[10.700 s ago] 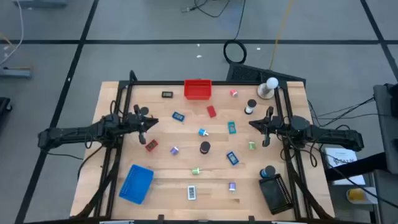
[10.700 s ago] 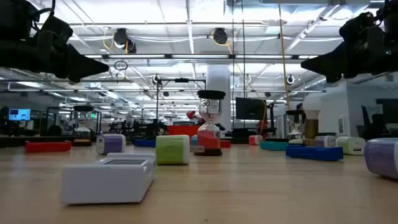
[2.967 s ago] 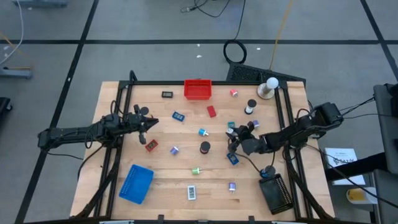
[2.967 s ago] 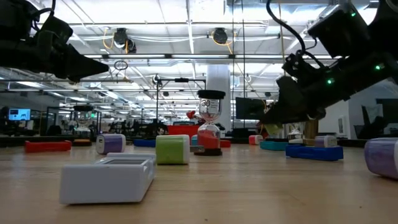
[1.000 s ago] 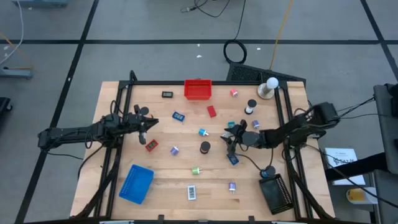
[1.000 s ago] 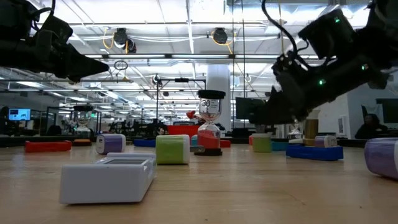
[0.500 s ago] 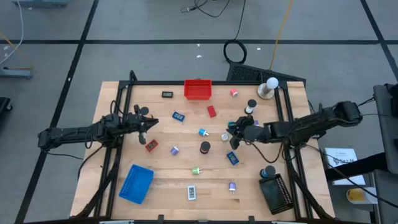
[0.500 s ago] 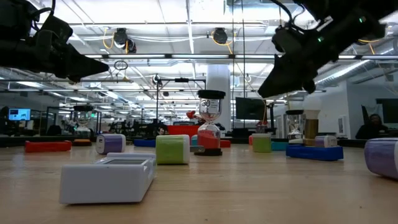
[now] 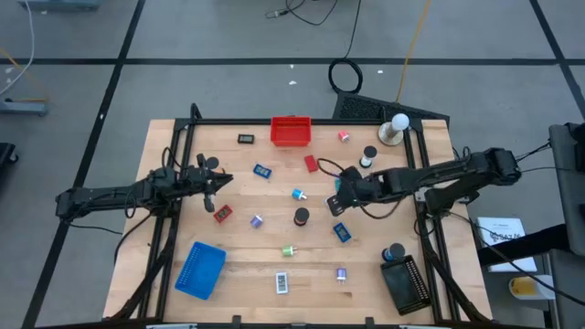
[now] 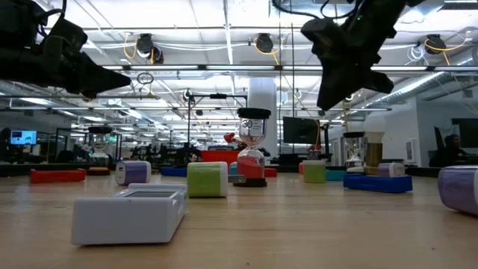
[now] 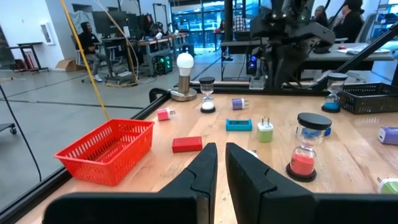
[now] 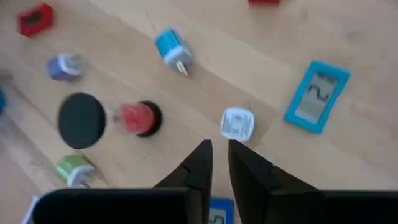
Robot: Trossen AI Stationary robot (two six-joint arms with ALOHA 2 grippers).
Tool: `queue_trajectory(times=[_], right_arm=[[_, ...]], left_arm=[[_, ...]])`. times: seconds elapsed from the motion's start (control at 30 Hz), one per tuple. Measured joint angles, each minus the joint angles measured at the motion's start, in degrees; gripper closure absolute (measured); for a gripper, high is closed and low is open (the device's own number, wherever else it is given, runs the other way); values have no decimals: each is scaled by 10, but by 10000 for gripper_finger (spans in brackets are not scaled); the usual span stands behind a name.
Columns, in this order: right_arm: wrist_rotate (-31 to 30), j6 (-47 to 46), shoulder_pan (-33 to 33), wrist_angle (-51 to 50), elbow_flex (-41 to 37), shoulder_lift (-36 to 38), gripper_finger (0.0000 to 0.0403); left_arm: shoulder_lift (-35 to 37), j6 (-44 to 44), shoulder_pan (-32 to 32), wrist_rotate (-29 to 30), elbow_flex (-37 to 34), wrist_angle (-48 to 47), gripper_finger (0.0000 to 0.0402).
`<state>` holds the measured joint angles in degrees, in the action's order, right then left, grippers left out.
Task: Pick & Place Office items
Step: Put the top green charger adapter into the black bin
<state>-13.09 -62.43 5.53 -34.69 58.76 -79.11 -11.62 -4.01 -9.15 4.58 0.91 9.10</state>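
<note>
Over the counter's middle: right hand (image 9: pixel 340 194) hangs in the air, reached in from the right edge, fingers pressed almost together with nothing between them — the right wrist view shows only a thin gap.
Under the right hand: a small white plug piece (image 12: pixel 237 123) lies on the wood just past the fingertips, apart from them; a teal rectangular block (image 12: pixel 316 96) lies beside it.
Near those: a blue plug (image 12: pixel 170 48), an hourglass with red sand (image 12: pixel 109 118) standing upright, a purple bit (image 12: pixel 63 66) and a green bit (image 12: pixel 75 169).
By the left edge: left hand (image 9: pixel 224 179) hovers above the counter, fingers nearly together, gripping nothing — seen in the left wrist view.
Far edge, middle: red tray (image 9: pixel 291 132), with a red block (image 9: pixel 311 164) a little nearer the centre.
Far right corner: white ball on a stand (image 9: pixel 395 129).
Near left corner: blue tray (image 9: pixel 200 270).
Near right corner: black tray (image 9: pixel 406 284).
Near edge, middle: white-labelled rectangle (image 9: pixel 281 282), a purple plug (image 9: pixel 341 272) beside it.
Other office items: scattered singly across the counter (image 9: pixel 239 238), none in any tray.
</note>
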Motion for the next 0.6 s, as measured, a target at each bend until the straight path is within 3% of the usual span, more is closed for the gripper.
queue_trajectory(times=[0.23,0.43,0.6], right_arm=[[38,-54,-14,-70,69,-80,291],[61,-56,-41,-74,79,-118,221],[88,-32,-56,-49,79,-151,185]], left_arm=[[0,0,0,0,0,1,360],[0,0,0,0,0,0,360],[0,0,0,0,0,1,360]])
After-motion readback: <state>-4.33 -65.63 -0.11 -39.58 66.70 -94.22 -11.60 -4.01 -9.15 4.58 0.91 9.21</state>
